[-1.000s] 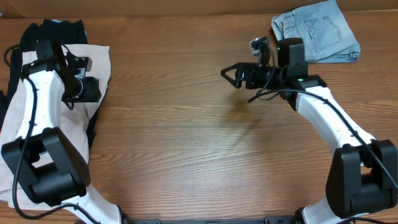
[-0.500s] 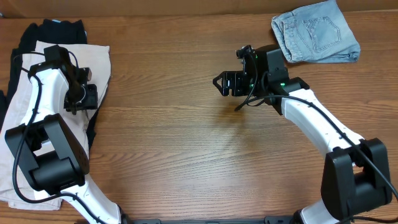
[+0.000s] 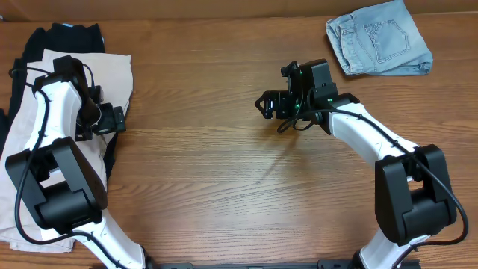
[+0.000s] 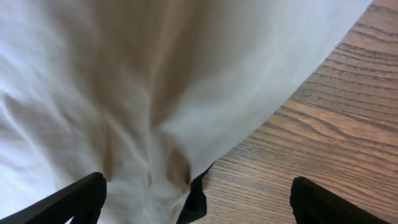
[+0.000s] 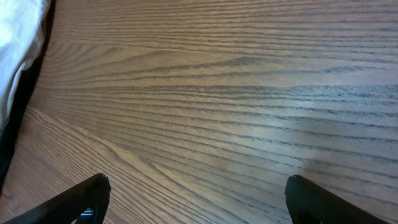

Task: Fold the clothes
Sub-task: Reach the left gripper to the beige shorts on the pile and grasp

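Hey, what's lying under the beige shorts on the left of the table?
A black garment pokes out past the top and right edges of the beige shorts. How far it reaches underneath is covered.

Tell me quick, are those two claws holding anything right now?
Left gripper: open, empty, over the beige shorts.
Right gripper: open, empty, over the wooden table.

left arm (image 3: pixel 46 112), right arm (image 3: pixel 366 133): white shells, black joints | cables (image 3: pixel 36 134): black, running along both | right wrist (image 3: pixel 317 78): green lights (image 3: pixel 326 93) | left pincer (image 3: pixel 114 119), right pincer (image 3: pixel 264 104): black, wedge-tipped fingers (image 5: pixel 81 196)
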Controlling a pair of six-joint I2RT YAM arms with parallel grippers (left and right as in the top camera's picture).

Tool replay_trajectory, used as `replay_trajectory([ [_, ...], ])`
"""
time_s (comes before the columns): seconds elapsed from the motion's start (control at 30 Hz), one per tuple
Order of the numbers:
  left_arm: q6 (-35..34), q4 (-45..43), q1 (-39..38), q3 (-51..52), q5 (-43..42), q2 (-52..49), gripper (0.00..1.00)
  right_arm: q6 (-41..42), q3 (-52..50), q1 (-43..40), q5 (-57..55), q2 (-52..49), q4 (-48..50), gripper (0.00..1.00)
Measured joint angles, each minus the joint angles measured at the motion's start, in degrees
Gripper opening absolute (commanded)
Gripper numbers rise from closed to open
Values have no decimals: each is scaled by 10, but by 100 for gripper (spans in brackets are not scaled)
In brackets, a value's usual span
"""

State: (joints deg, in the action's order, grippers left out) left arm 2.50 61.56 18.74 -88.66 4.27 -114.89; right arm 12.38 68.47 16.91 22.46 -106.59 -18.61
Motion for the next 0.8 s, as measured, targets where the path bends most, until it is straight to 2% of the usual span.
replay_trajectory([
  [0.17,-6,-6,0,0,3,0,65,0,0,0,0,0,0,94],
  [0.2,-8,-7,0,0,1,0,63,0,0,0,0,0,0,94],
  [0.4,-15,-9,-4,0,-15,0,66,0,0,0,0,0,0,93],
  [0.53,-20,-9,-12,0,-19,-9,63,0,0,0,0,0,0,93],
  [0.67,-24,-10,-12,-1,-19,-35,46,0,0,0,0,0,0,93],
  [0.8,-27,-16,-11,-1,-16,-45,18,0,0,0,0,0,0,93],
])
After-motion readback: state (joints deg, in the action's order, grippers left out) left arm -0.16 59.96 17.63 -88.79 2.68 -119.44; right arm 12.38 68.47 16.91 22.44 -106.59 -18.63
